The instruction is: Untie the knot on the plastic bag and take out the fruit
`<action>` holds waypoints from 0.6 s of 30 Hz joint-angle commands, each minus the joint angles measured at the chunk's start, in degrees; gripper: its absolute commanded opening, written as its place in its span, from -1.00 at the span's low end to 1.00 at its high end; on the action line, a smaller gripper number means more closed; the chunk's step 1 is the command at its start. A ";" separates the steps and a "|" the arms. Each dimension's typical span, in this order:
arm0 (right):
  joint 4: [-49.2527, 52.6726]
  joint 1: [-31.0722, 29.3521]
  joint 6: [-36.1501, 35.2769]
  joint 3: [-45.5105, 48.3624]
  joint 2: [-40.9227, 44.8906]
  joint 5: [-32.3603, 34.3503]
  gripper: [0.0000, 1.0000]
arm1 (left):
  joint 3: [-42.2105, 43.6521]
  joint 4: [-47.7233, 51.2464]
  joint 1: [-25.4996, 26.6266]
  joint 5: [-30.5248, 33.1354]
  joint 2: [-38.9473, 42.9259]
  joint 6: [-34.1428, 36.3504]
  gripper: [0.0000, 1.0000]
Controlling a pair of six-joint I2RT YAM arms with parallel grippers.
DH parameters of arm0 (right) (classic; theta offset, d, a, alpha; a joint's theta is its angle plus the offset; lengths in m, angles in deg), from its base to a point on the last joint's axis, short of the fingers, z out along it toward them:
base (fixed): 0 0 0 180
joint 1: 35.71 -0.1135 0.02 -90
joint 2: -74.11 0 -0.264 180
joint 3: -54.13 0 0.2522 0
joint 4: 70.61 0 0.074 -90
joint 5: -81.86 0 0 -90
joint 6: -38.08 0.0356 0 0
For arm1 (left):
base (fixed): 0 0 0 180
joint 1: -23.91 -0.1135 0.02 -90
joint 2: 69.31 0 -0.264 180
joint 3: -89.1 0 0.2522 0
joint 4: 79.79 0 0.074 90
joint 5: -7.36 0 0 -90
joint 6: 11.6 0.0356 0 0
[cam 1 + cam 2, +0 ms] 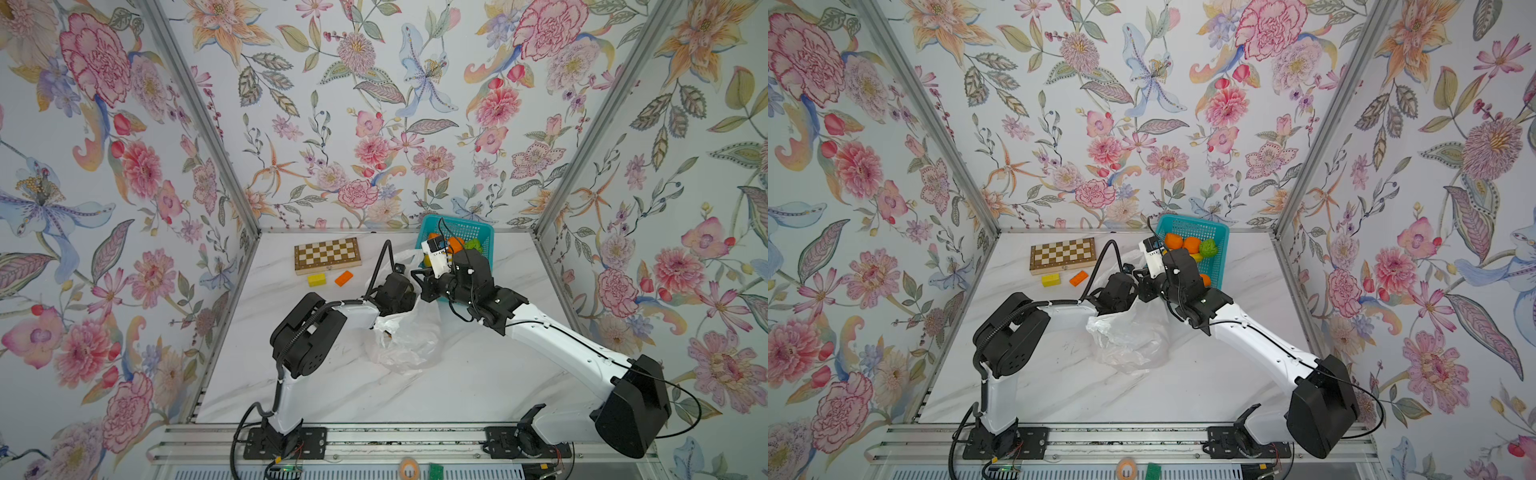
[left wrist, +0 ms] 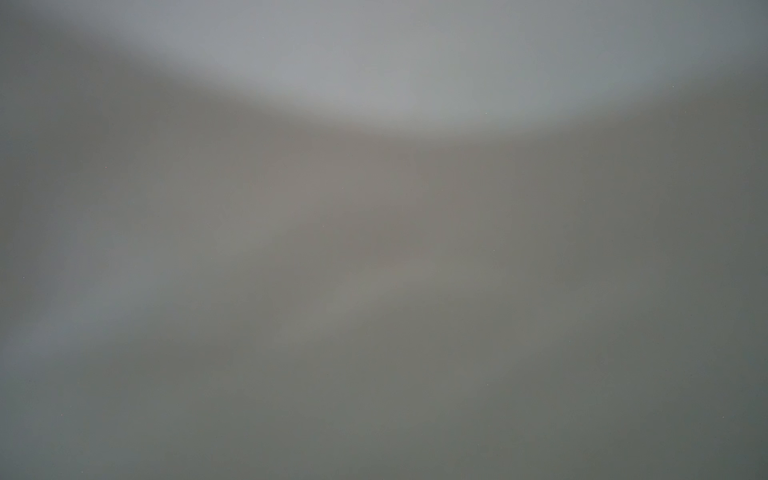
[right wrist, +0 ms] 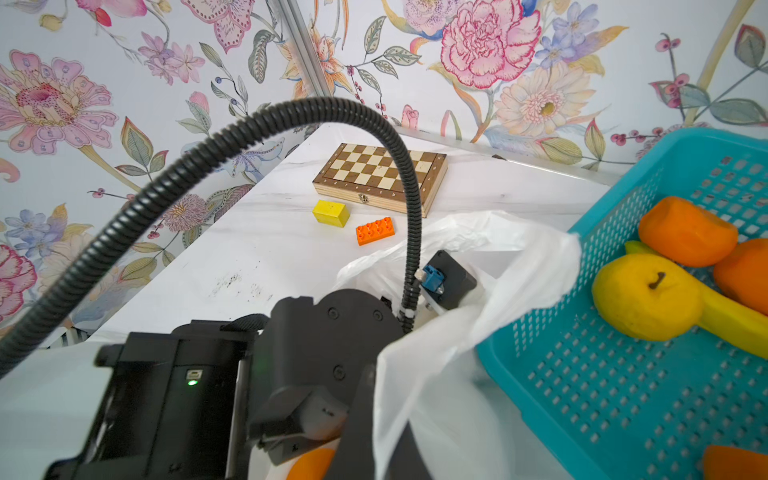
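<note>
Fruit [image 3: 646,297]: we see it in the teal basket [image 3: 582,395].
Plastic bag [image 3: 519,266]: against the basket rim.
Yellow block [image 3: 331,212], orange block [image 3: 375,230]: six o'clock off the chessboard [image 3: 365,166], clasp side.

no text can be read; tiny marks along the chessboard [image 3: 365,166] border are too small.

Top views overhead, left wrist blurred grey, right wrist beside basket [image 3: 611,253]
</note>
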 commanded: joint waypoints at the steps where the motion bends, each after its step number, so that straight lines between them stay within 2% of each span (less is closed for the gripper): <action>1: -0.63 0.19 1.37 1.32 2.66 0.25 -1.00 | -1.89 4.93 -0.61 -2.31 -3.42 1.66 0.48; 11: 0.14 1.78 3.02 3.70 4.28 2.04 -1.00 | 1.68 2.69 -0.66 -6.45 -0.09 2.42 -0.18; 18: 0.65 2.15 4.59 5.21 4.55 2.15 -0.99 | 9.12 -2.02 -0.04 -9.78 9.26 0.88 -0.34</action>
